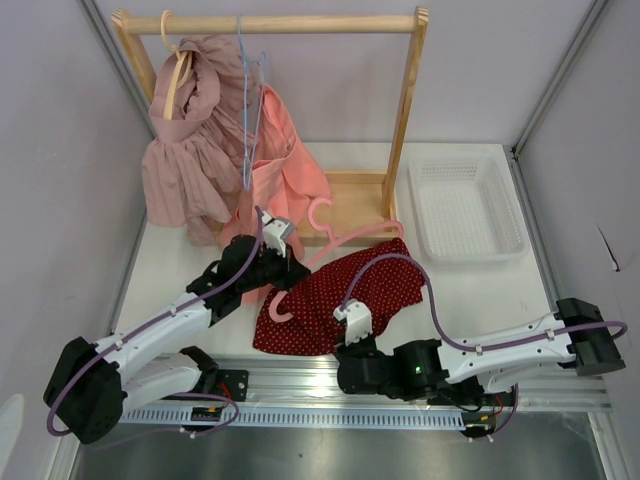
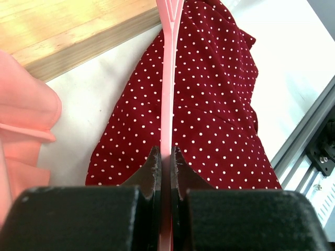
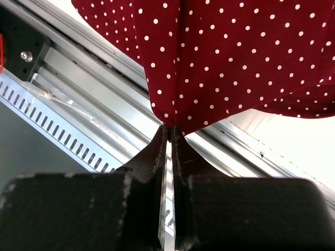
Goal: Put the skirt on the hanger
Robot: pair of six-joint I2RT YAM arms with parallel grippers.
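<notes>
In the top external view, the skirt (image 1: 345, 295), dark red with tiny white dots, is lying crumpled on the white table (image 1: 480, 290) just in front of the wooden rack (image 1: 405, 110). The pink hanger (image 1: 352, 240) is being held up over the skirt by the left gripper, one curved end showing near the rack base. Part of its near arm is being hidden by the left gripper (image 1: 288, 265), and the jaws themselves are too small to be read here. The left arm is being stretched forward from its base. The right arm is being folded low along the near edge, with the right gripper (image 1: 350, 338) at the skirt's near hem.

In the left wrist view, the hanger (image 2: 167, 94) is being seen edge-on as a thin pink strip running away over the skirt (image 2: 214, 110). Its far end is being cut off at the top. The left gripper (image 2: 166, 157) is being held clamped on the strip.

In the right wrist view, the skirt (image 3: 225, 57) is hanging in folds above the aluminium rail (image 3: 99, 94). Most of it is being cut off by the frame. A point of its hem is being pinched tight in the right gripper (image 3: 168, 128).
</notes>
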